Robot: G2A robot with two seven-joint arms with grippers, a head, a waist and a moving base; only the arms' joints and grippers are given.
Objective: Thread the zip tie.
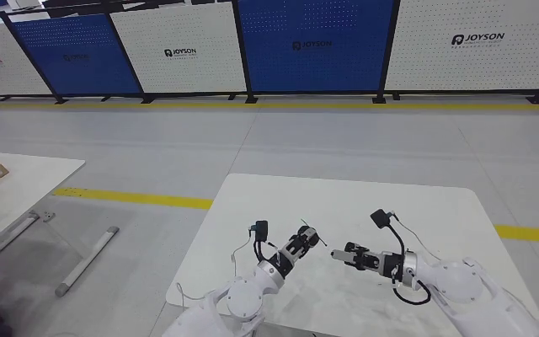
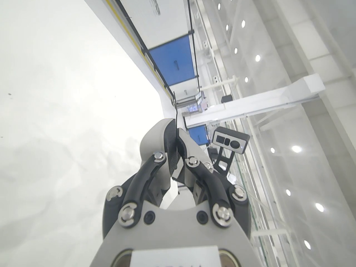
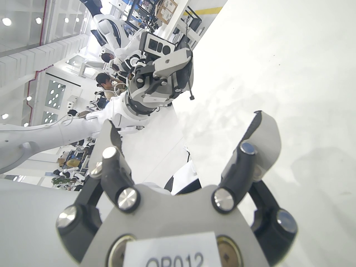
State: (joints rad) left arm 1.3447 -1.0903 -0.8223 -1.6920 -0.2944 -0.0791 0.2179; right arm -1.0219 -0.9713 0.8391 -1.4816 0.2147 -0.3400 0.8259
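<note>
The thin black zip tie (image 3: 190, 87) sticks out on both sides of the closed left tool (image 2: 177, 132), head end free.

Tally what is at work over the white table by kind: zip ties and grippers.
1 zip tie, clamped in the left gripper
2 grippers: that left one, shut, and the right gripper, open
Total: 3

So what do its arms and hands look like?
The arms are smooth white shells. The left hand and the right hand are grey metal, each with two fingers on black links with silver pins and a white label at the base. A small black camera on a bracket, with thin cables, sits at each wrist.
</note>
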